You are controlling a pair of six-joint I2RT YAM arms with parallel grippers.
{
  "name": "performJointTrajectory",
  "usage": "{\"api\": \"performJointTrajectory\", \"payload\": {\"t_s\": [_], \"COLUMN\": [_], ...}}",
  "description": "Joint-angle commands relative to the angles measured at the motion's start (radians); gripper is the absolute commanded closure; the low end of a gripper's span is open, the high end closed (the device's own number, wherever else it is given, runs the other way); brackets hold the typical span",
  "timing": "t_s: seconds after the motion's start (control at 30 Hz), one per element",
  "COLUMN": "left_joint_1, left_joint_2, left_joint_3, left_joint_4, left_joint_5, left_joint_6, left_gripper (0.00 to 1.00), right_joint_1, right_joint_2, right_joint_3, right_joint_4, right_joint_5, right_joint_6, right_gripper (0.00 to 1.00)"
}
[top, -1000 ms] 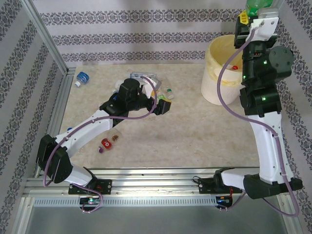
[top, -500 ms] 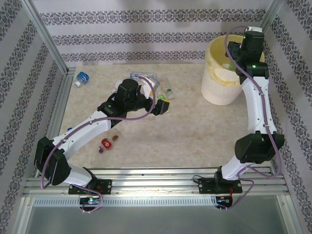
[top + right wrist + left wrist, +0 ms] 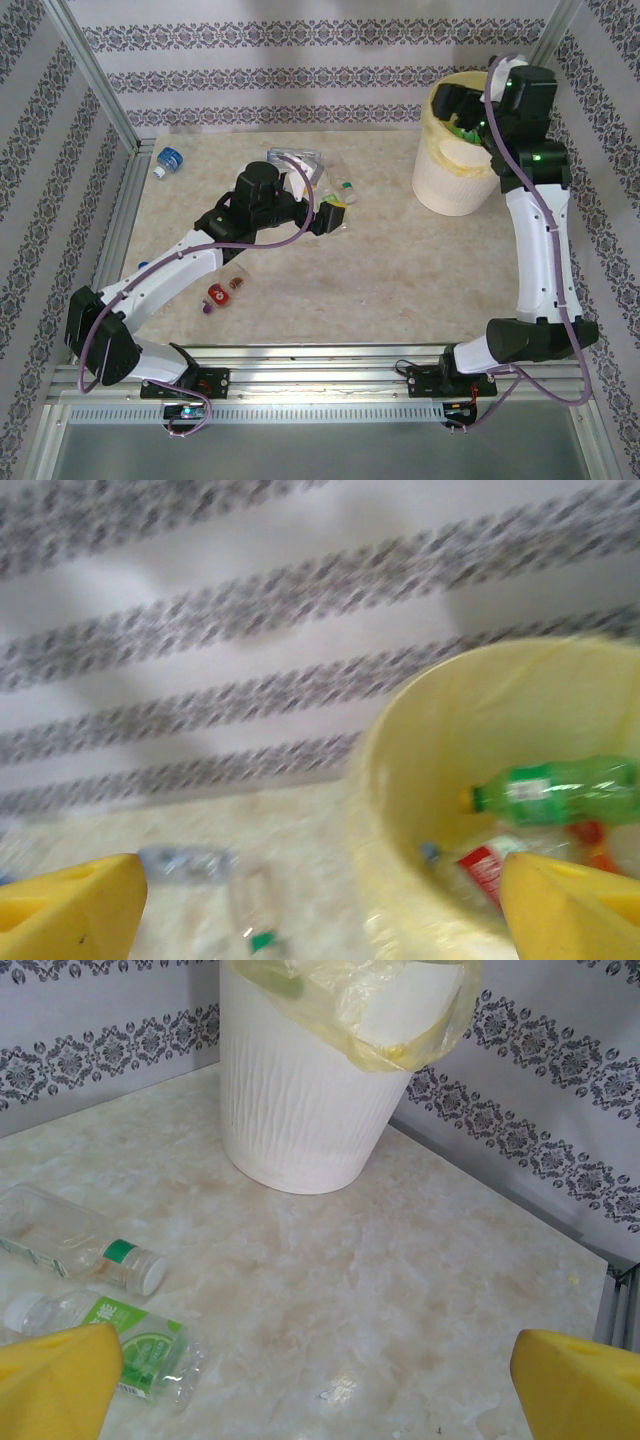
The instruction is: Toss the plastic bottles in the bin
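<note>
The right jaws stand wide apart and empty above the bin [image 3: 400, 740], where a green bottle [image 3: 560, 790] lies (blurred, beside a red-labelled one [image 3: 485, 865]). The left jaws gape too, holding nothing, well above the counter [image 3: 400, 1290], near a lime-label bottle [image 3: 120, 1345] and a green-capped clear bottle [image 3: 70, 1245].

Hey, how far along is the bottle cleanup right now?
Done: a green bottle and a red-labelled bottle lie in the bin. In hand: nothing; the right end effector is open over the bin, the left end effector open above the table. Left: blue-labelled bottle, small red bottle, lime-labelled bottle.
</note>
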Motion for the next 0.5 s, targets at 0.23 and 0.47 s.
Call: {"api": "performJointTrajectory", "payload": {"t_s": [0.23, 0.47], "left_joint_1": [0.006, 0.008], "left_joint_2": [-0.07, -0.125], "left_joint_3": [-0.035, -0.06], "left_joint_4": [0.004, -0.031], "left_joint_5": [-0.023, -0.061], "left_joint_6": [0.008, 0.017], "left_gripper": [0.0, 0.0], "right_joint_1": [0.198, 0.282], "right_joint_2": [0.056, 0.134], "right_joint_3": [-0.042, -0.08], "right_joint_4": [-0.104, -0.121], "right_joint_5": [-0.167, -0.173], "right_joint_6": [0.06, 0.089], "right_gripper": [0.09, 0.08]}}
